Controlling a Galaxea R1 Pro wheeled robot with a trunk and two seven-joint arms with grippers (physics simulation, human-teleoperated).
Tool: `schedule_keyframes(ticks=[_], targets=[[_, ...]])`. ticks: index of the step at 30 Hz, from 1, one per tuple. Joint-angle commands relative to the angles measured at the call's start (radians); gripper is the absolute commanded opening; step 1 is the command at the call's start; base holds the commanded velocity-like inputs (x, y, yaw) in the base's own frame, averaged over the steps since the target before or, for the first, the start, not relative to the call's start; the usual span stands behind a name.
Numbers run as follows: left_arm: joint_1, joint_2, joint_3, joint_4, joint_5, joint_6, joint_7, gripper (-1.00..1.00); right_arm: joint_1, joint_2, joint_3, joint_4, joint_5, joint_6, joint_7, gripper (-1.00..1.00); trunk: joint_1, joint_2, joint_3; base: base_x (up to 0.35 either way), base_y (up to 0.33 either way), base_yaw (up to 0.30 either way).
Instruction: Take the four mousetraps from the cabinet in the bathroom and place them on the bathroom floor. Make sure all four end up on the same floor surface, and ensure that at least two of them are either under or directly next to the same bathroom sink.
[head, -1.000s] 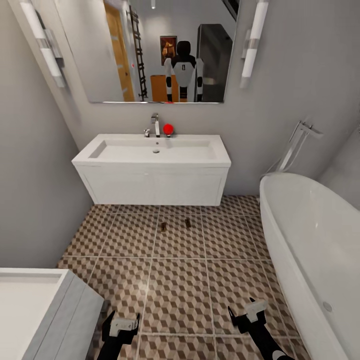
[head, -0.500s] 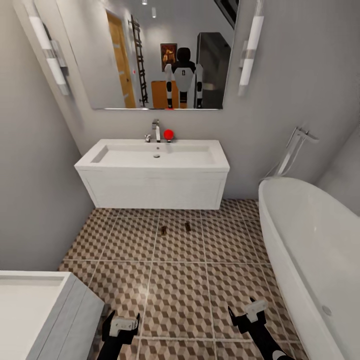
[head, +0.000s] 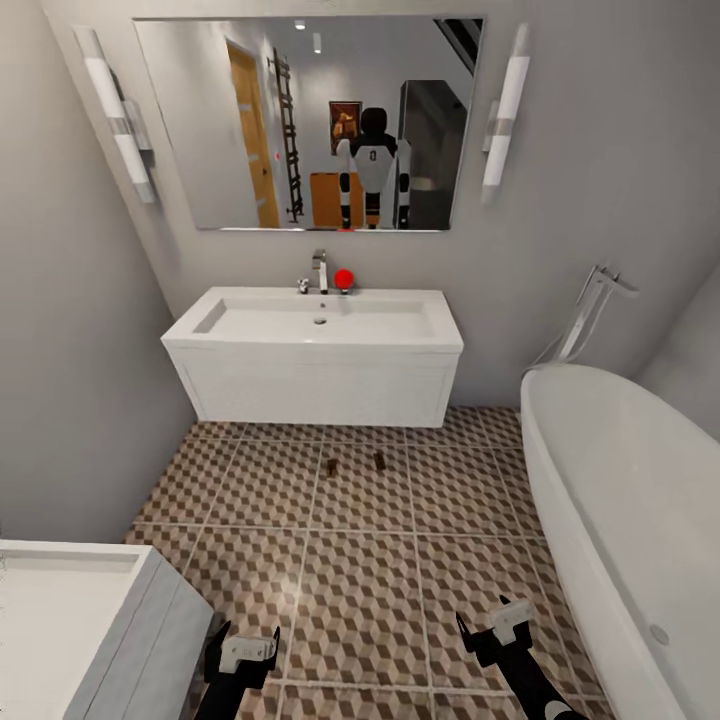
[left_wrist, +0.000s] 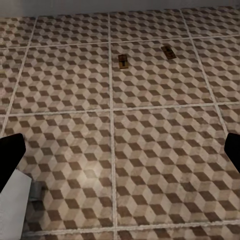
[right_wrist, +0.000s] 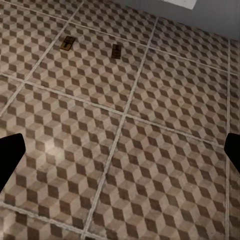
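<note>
Two mousetraps (head: 330, 467) (head: 380, 460) lie on the floor (head: 360, 590) just before the sink (head: 315, 325), both grippers (head: 243, 655) (head: 500, 630) hang empty with jaws spread, so next comes fetching the remaining pair from the cabinet.

A home bathroom; a wall-hung white sink (head: 312, 330) under a wide mirror (head: 305, 120); a white bathtub (head: 640, 500) beside it; cube-patterned tiled floor (head: 360, 590).

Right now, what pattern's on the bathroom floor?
Brown, beige and white cube-pattern tiles on the bathroom floor; clearest in the left wrist view.
</note>
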Motion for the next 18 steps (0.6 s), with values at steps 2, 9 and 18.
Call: schedule_keyframes(ticks=[2,9,18], targets=[[-0.002,-0.001,-0.009,0.004,0.006,-0.005,0.004,1.00,-0.001,-0.001,-0.002,0.001,0.005,-0.003,0.001,1.00,-0.007,0.013,0.008,0.000,0.000,0.069],[-0.002,-0.001,-0.009,0.004,0.006,-0.004,0.004,1.00,-0.001,-0.001,-0.002,0.000,0.005,-0.003,0.001,1.00,-0.034,0.062,0.041,0.000,0.000,0.069],[-0.001,-0.001,-0.009,0.004,0.006,-0.004,0.004,1.00,-0.001,-0.001,-0.002,0.001,0.005,-0.003,0.001,1.00,-0.069,0.125,0.083,0.000,0.000,0.069]])
